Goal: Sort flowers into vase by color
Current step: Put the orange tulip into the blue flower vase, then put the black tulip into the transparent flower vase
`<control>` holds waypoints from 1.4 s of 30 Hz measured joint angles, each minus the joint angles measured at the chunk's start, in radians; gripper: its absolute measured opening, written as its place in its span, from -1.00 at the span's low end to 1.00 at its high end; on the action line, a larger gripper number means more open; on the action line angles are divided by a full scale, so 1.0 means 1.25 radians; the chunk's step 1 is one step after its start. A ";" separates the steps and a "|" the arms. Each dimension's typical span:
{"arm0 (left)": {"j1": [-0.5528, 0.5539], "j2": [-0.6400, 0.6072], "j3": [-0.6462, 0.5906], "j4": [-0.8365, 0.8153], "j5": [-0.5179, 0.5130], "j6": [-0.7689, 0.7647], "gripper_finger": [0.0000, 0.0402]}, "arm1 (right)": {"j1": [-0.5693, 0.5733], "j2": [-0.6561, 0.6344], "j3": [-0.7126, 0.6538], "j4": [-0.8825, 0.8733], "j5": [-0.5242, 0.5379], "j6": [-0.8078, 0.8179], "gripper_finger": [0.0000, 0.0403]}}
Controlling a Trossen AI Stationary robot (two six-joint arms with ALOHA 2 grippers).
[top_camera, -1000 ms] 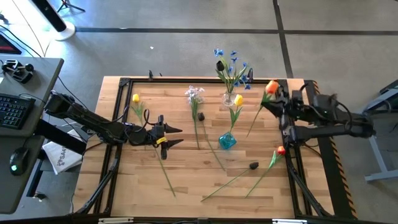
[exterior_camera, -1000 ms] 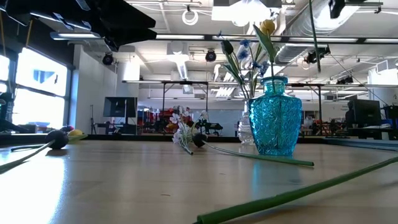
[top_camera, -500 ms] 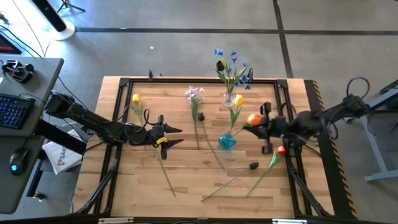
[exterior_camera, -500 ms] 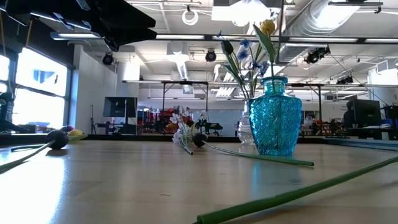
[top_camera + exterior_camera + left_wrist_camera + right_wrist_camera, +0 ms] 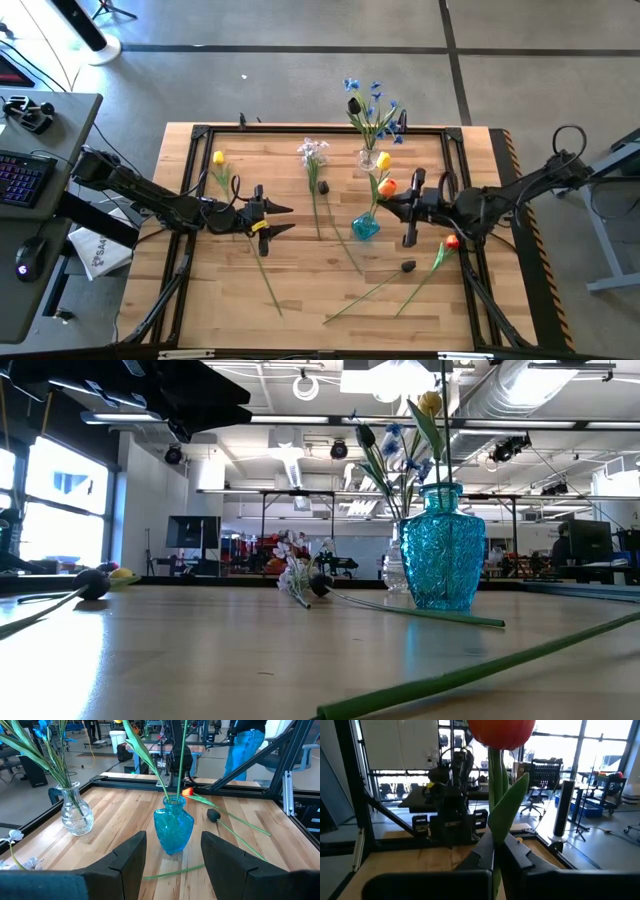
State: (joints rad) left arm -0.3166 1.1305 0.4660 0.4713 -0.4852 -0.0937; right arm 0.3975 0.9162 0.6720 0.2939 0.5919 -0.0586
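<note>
My right gripper (image 5: 393, 203) is shut on an orange flower (image 5: 388, 186), just right of the blue vase (image 5: 365, 227). The flower's stem (image 5: 181, 760) stands upright, its lower end at the vase's mouth (image 5: 173, 799). A yellow flower (image 5: 383, 160) stands in that vase. A clear vase (image 5: 369, 158) holds blue and dark flowers. My left gripper (image 5: 281, 218) is open near the table's left, over a stem (image 5: 268, 265). Yellow (image 5: 218, 158), lilac-white (image 5: 312, 150), dark (image 5: 408, 266) and orange-red (image 5: 451, 241) flowers lie flat on the table. My right gripper pinches the orange flower's stem (image 5: 493, 827) between its two fingers (image 5: 517, 855), a short way below the head (image 5: 501, 732). The fingers come level from the table's right and lie across the stem. The flower is upright and lifted off the table, its lower end at the blue vase's mouth.
A black metal frame (image 5: 300, 128) borders the wooden table. Loose stems cross the near middle (image 5: 370, 292). A desk with a keyboard (image 5: 22, 175) stands left of the table. Bare wood shows at the near left (image 5: 215, 290).
My right gripper has carried the orange flower from the table's far right corner leftward and nearer, to the blue vase. The stem, seen right of the vase a second ago in the low view, now stands upright over its mouth.
</note>
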 joint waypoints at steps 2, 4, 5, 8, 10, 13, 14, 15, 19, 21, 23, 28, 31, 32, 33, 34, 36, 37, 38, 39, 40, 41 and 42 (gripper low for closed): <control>0.000 0.000 0.000 0.000 0.000 0.000 -0.12 | 0.000 0.012 0.000 -0.008 0.000 0.007 -0.96; 0.000 0.000 0.000 0.000 0.000 0.000 -0.12 | 0.000 0.025 0.000 -0.012 0.000 0.007 -0.95; 0.000 0.000 0.000 0.000 0.000 0.000 -0.12 | 0.000 0.031 0.000 -0.013 0.000 0.007 -0.94; 0.000 0.000 0.000 0.000 0.000 0.000 -0.12 | 0.000 0.046 0.000 -0.018 0.000 0.008 -0.91; 0.000 0.000 0.000 -0.001 0.000 0.000 -0.12 | 0.000 0.053 0.000 -0.019 0.008 0.011 -0.89; 0.000 0.000 0.000 -0.001 0.000 0.000 -0.12 | 0.000 0.054 0.000 -0.030 0.037 0.035 -0.81; 0.000 0.000 0.000 -0.001 0.000 0.000 -0.12 | 0.000 0.052 0.000 -0.037 0.048 0.041 -0.76; 0.000 0.000 0.000 -0.001 0.000 0.000 -0.12 | 0.000 0.050 0.000 -0.046 0.055 0.044 -0.71; 0.000 0.000 0.000 -0.001 0.000 0.000 -0.12 | 0.000 0.042 0.000 -0.059 0.086 0.043 -0.42; 0.000 0.000 0.000 -0.001 0.000 0.000 -0.12 | 0.000 0.034 0.000 -0.060 0.094 0.034 -0.26; 0.000 0.000 0.000 -0.002 0.000 0.000 -0.12 | 0.003 0.021 0.000 -0.063 0.098 0.025 -0.13; 0.000 0.000 0.000 -0.002 0.000 0.000 -0.12 | 0.041 -0.011 0.015 -0.097 0.133 0.048 0.02; 0.000 0.000 0.000 -0.002 0.000 -0.006 -0.12 | 0.090 -0.013 0.062 -0.194 0.187 0.081 0.01; 0.000 0.000 0.000 -0.002 0.000 -0.007 -0.12 | 0.109 -0.011 0.083 -0.241 0.209 0.106 0.00; 0.000 0.000 0.000 -0.002 0.000 -0.008 -0.12 | 0.126 -0.005 0.104 -0.291 0.229 0.135 -0.02; 0.000 0.000 0.000 -0.002 0.000 -0.011 -0.12 | 0.146 0.005 0.127 -0.344 0.250 0.175 -0.03; 0.000 0.000 0.000 -0.001 0.000 -0.014 -0.12 | 0.183 0.032 0.167 -0.453 0.281 0.261 -0.07; 0.000 0.000 0.000 -0.001 0.000 -0.014 -0.12 | 0.199 0.054 0.187 -0.504 0.286 0.310 -0.09; 0.000 0.000 0.000 -0.001 0.000 -0.014 -0.12 | 0.212 0.078 0.206 -0.552 0.286 0.362 -0.10; 0.000 0.000 0.000 -0.002 0.000 -0.014 -0.12 | 0.224 0.106 0.224 -0.598 0.281 0.420 -0.12; 0.000 0.000 0.000 -0.001 0.000 -0.014 -0.12 | 0.234 0.136 0.244 -0.644 0.266 0.476 -0.14; 0.000 0.000 0.000 -0.001 0.000 -0.014 -0.12 | 0.242 0.164 0.266 -0.685 0.241 0.534 -0.16; 0.000 0.000 0.000 -0.002 0.000 -0.014 -0.12 | 0.248 0.193 0.290 -0.724 0.209 0.591 -0.18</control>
State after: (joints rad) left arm -0.3172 1.1305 0.4660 0.4694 -0.4850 -0.1112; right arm 0.7076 1.1573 1.0344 -0.6105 0.8530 0.6799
